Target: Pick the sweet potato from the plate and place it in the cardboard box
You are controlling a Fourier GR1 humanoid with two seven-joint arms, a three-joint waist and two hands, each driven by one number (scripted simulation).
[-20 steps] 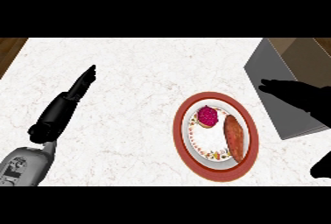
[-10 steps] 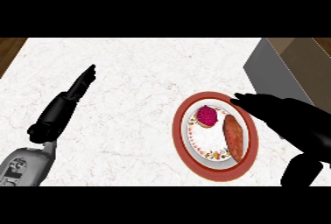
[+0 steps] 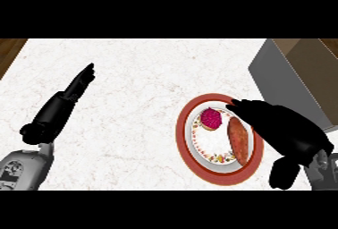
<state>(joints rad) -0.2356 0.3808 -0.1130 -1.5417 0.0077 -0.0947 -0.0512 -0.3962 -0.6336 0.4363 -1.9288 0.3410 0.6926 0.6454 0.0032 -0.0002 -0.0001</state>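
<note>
A long orange-brown sweet potato (image 3: pixel 239 140) lies on the right side of a red-rimmed plate (image 3: pixel 188 150). A small magenta food item (image 3: pixel 210 118) sits on the same plate, to the potato's upper left. My right hand (image 3: pixel 284 129) hovers over the plate's right rim, fingers reaching to just above the potato's top end, open and holding nothing. The thumb hangs down at the lower right. My left hand (image 3: pixel 66 100) rests open at the left, fingers pointing up and away. The cardboard box (image 3: pixel 284 80) stands at the upper right, its grey wall showing.
White marble counter (image 3: pixel 145 80) spreads between my two hands. A strip of wood floor (image 3: pixel 10 51) shows past the counter's upper left corner. The box sits close to the plate's right side.
My right hand has moved left and down, from beside the box to over the plate's right edge, near the sweet potato. The left hand has shifted slightly to the left.
</note>
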